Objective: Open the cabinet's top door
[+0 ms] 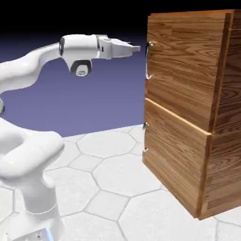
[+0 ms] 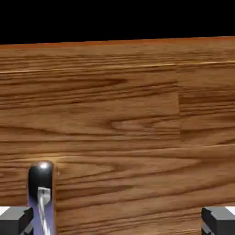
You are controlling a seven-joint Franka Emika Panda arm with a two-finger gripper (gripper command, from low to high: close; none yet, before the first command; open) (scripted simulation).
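so the white two-finger tool [image 1: 136,48] sits spread wide, empty, level with the tall reddish-brown wood cabinet's [image 1: 197,94] top door [image 1: 181,70], whose vertical curved silver bar handle [image 1: 148,60] is just ahead, slightly off-centre.

Behind me a plain blue-violet backdrop [image 1: 103,101] darkens toward the frame's upper left. Under me, pale hexagonal tiles cover the floor [image 1: 117,179], evenly lit, across the lower frame.
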